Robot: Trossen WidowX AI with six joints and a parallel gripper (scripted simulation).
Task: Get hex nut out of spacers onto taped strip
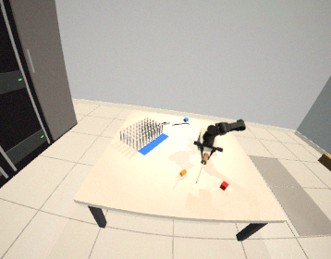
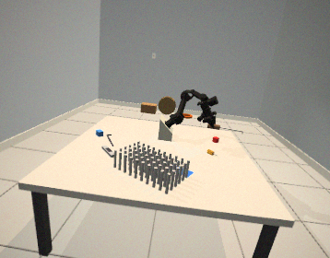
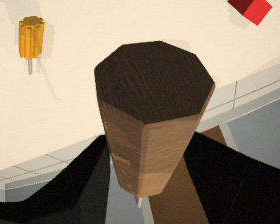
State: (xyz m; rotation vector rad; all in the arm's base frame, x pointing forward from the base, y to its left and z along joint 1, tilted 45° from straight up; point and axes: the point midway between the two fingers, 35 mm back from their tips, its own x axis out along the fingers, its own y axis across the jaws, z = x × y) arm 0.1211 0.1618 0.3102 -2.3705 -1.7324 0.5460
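The metal spacers (image 1: 141,134) (image 2: 167,183) stand upright in a dense field. The blue taped strip (image 1: 153,144) (image 2: 190,173) lies along one side. No nut can be made out, in the field or on the strip. My gripper (image 1: 204,156) (image 2: 214,124) (image 3: 145,139) is shut on the wooden handle (image 1: 204,160) (image 2: 217,126) (image 3: 146,95) of a tool. It is well away from the spacers, on the side of the red cube. The tool's thin rod (image 1: 198,175) (image 2: 233,131) points away from the arm; its tip shape is too small to tell.
A yellow screwdriver (image 1: 183,172) (image 2: 210,152) (image 3: 31,40) and a red cube (image 1: 224,185) (image 2: 216,139) (image 3: 256,11) lie near the held tool. A blue cube (image 1: 186,119) (image 2: 100,133), a dark bent tool (image 2: 111,141) and a grey tool (image 2: 107,151) lie beyond the field's other side.
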